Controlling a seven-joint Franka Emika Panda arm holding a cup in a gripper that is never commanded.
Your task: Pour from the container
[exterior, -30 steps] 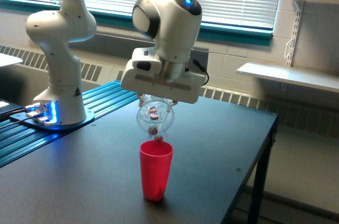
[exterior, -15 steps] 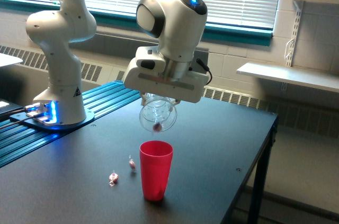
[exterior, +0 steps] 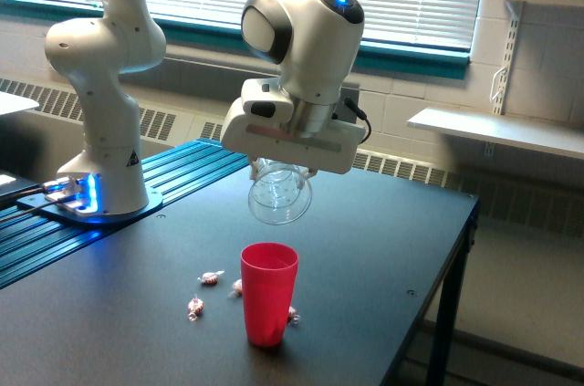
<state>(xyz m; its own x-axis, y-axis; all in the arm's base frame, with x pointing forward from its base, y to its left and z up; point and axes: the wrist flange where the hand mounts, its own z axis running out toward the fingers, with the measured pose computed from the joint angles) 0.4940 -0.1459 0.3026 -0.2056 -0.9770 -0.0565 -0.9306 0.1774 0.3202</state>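
Exterior view shows the white arm's gripper [exterior: 282, 170] clamped on the container [exterior: 280, 196], a clear round-bodied vessel that hangs directly under the gripper body. The container is tipped over, its open mouth turned downward and toward the camera, and nothing can be seen inside it. The fingertips themselves are mostly hidden behind the gripper's flat white housing and the glassy wall, so only the hold is plain, not the exact width of the jaws.

Below the gripper, a little toward the exterior view's left, a red cup [exterior: 269, 293] stands upright on the dark worktop [exterior: 383, 249], clear of the container with open air between them. Small wrapped candies lie on the worktop around the cup's foot: one [exterior: 212, 277] well to the exterior view's left of the cup, another [exterior: 194, 307] lower and further forward, one [exterior: 237, 286] just beside the cup's left wall, and one [exterior: 292, 315] peeking out at its right side near the base.

Far to the exterior view's left of the gripper, the arm's base [exterior: 99, 196] sits on a ribbed blue plate with a blue light glowing.
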